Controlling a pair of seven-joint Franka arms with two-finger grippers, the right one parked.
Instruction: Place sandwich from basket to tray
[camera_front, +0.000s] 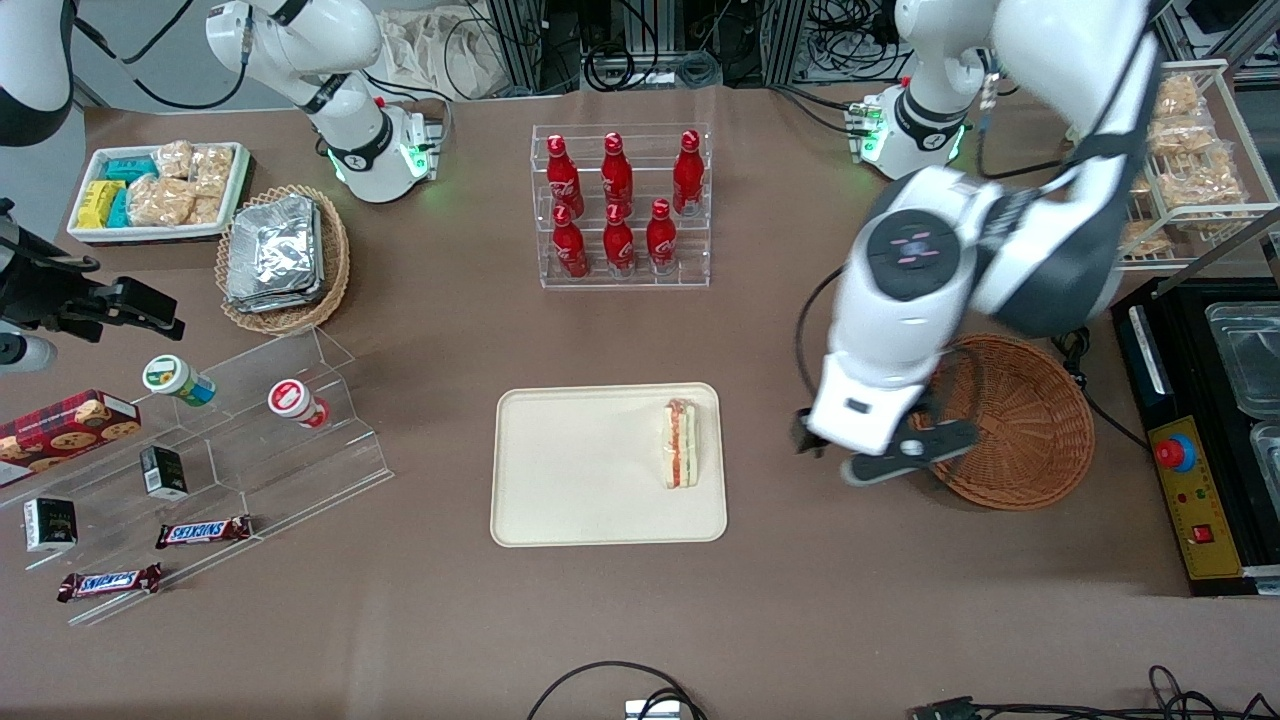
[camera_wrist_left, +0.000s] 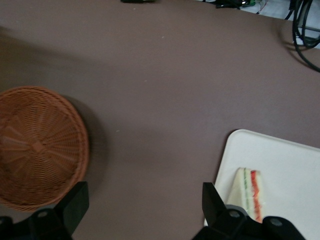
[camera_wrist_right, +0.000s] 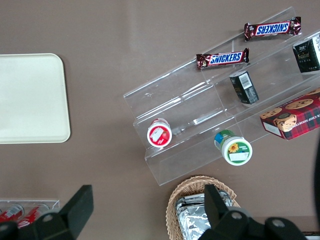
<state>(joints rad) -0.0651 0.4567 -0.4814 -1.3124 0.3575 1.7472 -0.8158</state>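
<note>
one sandwich (camera_front: 681, 444) already lies on the cream tray (camera_front: 560, 470), at its edge nearest the reddish-brown wicker basket (camera_front: 1020, 425), which looks empty, so i'd judge the placement done with only the retreat left. left gripper (camera_front: 880, 452) hangs over bare table between tray and basket, fingers (camera_wrist_left: 75, 202) spread wide and holding nothing. readable text: "snickers" on two bars (camera_front: 203, 531); the red bottles (camera_front: 618, 200) carry coca-cola-style script.

The sandwich (camera_front: 682, 444), a pale triangular wedge showing orange-red and green filling, is lying on the cream tray (camera_front: 560, 480), near the tray's edge facing the reddish-brown wicker basket (camera_front: 1020, 425). The claw (camera_front: 880, 455) is hanging open between tray and basket.
</note>
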